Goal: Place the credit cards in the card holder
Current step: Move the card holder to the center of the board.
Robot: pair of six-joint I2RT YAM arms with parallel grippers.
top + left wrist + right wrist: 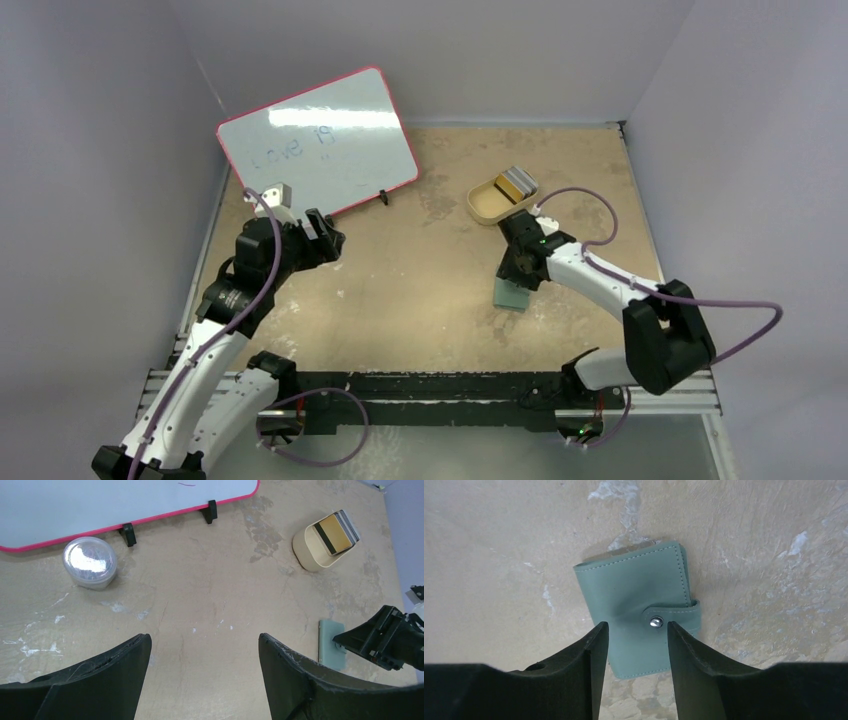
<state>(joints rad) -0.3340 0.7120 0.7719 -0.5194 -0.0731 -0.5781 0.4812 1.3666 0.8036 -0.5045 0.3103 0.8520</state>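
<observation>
The card holder (636,592) is a grey-green wallet lying flat and snapped shut, its pale snap button (655,622) facing up. It also shows in the top view (512,294) and the left wrist view (330,640). My right gripper (638,625) is open just above its near half, one finger on each side of the snap. The credit cards (334,531), gold and grey, stand on edge in a tan tray (309,550), also seen in the top view (517,183). My left gripper (205,640) is open and empty over bare table at the left (322,235).
A pink-framed whiteboard (315,140) stands on feet at the back left. A round clear lidded container (90,562) sits in front of it. The table (420,290) has walls on three sides. My right arm (600,280) reaches in from the right.
</observation>
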